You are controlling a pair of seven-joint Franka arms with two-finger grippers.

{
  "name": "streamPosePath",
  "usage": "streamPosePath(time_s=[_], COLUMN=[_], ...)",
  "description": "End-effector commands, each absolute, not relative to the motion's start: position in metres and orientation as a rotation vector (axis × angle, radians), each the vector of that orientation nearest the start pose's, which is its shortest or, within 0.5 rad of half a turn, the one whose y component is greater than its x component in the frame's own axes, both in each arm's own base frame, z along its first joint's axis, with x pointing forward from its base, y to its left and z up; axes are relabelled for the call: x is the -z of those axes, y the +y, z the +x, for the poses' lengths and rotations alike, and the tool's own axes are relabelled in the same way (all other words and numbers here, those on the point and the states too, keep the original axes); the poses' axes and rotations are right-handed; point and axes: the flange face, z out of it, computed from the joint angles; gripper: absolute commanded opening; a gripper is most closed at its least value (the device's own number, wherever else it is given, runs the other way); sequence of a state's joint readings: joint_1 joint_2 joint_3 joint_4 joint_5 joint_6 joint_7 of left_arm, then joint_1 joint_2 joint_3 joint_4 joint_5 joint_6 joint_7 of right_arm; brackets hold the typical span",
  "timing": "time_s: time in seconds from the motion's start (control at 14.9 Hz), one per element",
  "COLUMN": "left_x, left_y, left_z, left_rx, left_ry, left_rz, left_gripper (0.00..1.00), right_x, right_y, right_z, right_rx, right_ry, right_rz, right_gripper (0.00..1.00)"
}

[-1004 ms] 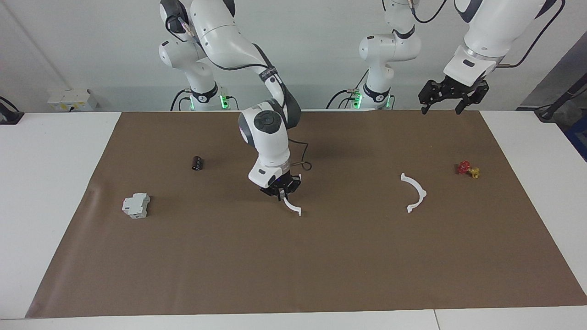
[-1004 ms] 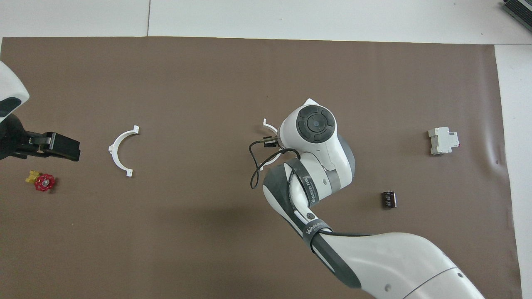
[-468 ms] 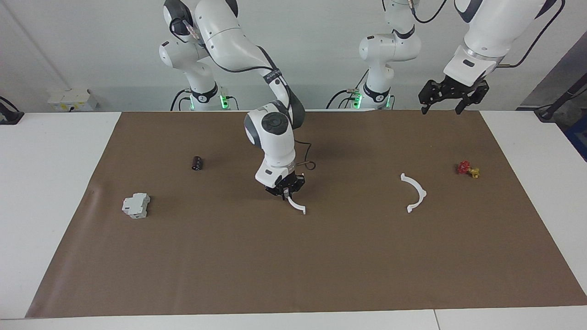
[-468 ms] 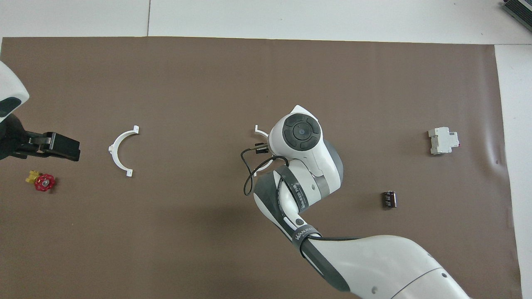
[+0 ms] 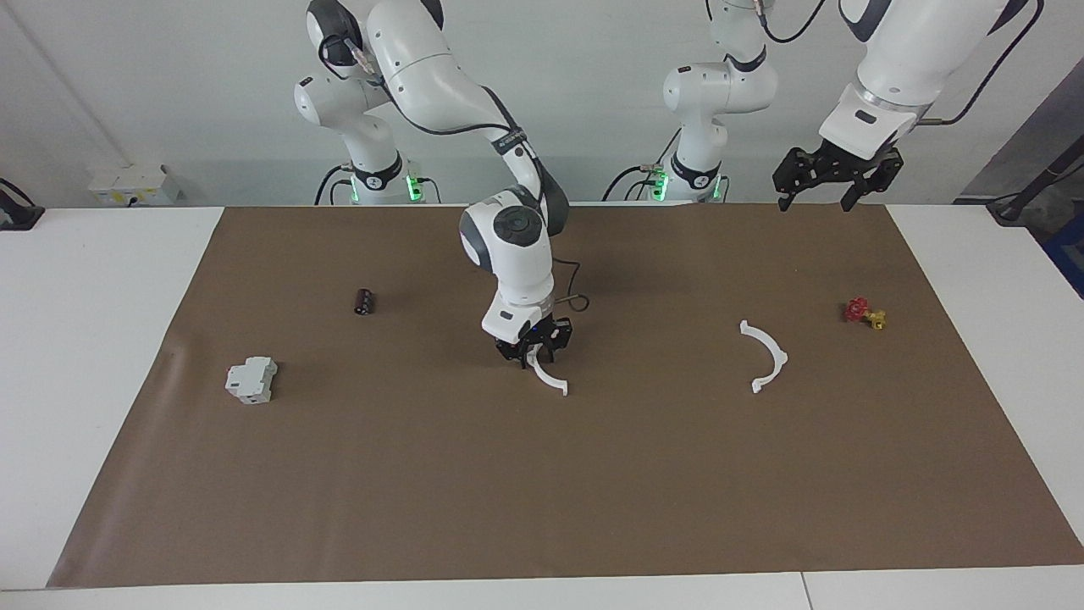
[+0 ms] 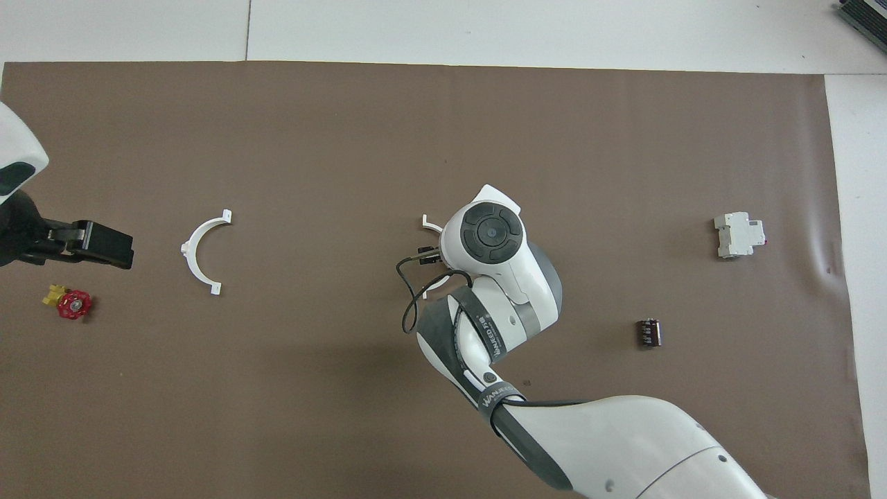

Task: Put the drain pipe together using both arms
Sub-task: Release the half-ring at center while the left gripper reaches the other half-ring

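The drain pipe lies as two separate white half-ring arcs on the brown mat (image 5: 593,491). One arc (image 5: 550,381) (image 6: 429,224) is near the middle of the mat, and my right gripper (image 5: 535,349) stands right at the middle of its curve. In the overhead view the right arm's wrist hides most of this arc and the gripper. The other arc (image 5: 769,357) (image 6: 197,253) lies untouched toward the left arm's end. My left gripper (image 5: 815,203) (image 6: 90,242) hangs open and high over the mat's edge at the robots' end, and this arm waits.
A grey-white boxy block (image 5: 251,379) (image 6: 738,235) and a small black cylinder (image 5: 364,302) (image 6: 648,333) lie toward the right arm's end. A red and yellow valve piece (image 5: 862,312) (image 6: 69,303) sits beside the second arc, toward the left arm's end.
The right arm has carried its arc a short way toward the left arm's end of the table. The left arm and the other arc have not moved.
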State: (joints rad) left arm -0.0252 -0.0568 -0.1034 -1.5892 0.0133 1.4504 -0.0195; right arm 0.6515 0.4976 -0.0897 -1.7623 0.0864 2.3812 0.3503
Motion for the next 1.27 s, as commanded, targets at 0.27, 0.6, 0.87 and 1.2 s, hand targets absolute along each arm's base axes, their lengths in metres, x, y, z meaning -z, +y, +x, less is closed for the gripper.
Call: streamPosePath(time_s=[0.27,0.6,0.87,1.2], left_x=[-0.629,-0.561,-0.493,-0.396], left_y=[-0.059,-0.043,-0.024,-0.007], left_z=[0.505,0.498,0.523,0.529], left_rx=[-0.169,0.120,0.117,0.199], left_ry=[0.133,0.086,0.034,-0.026], left_rz=[-3.102,-3.109,-3.120,-3.128], left_gripper=[1.00,1.00,1.00,1.00], right_x=[-0.414,-0.476,-0.506,-0.503], right_y=[0.277,0.180,0.092,0.017], right_z=[0.594,0.600,0.594,0.571], right_rx=[0.190,0.158,0.057,-0.189], right_ry=[-0.009,0.161,0.146,0.160], right_rz=[-3.068,-3.103,-3.126,-3.133], right_gripper=[1.00,1.00,1.00,1.00])
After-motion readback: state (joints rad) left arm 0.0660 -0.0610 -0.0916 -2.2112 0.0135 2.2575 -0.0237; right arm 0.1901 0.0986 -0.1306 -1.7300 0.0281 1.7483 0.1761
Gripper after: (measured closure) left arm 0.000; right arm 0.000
